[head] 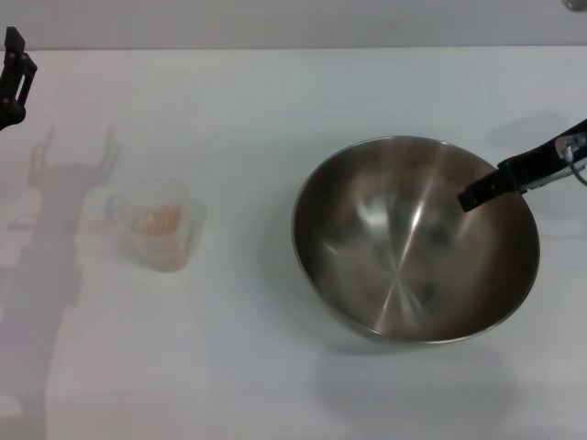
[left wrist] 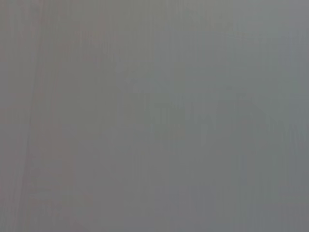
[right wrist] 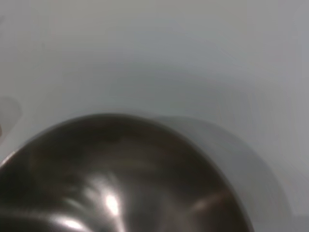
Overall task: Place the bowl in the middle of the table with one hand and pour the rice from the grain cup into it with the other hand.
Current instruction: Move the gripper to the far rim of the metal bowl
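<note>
The steel bowl is right of the table's middle, tilted a little, with a shadow beneath it. My right gripper reaches in from the right and is shut on the bowl's far right rim, one black finger inside it. The right wrist view shows the bowl's inside in its lower half, with the white table above. The grain cup stands upright on the left with rice in it. My left gripper is open at the far left edge, well behind the cup.
The left wrist view shows only a blank grey surface. The left arm's shadow falls across the table beside the cup. White tabletop lies between the cup and the bowl.
</note>
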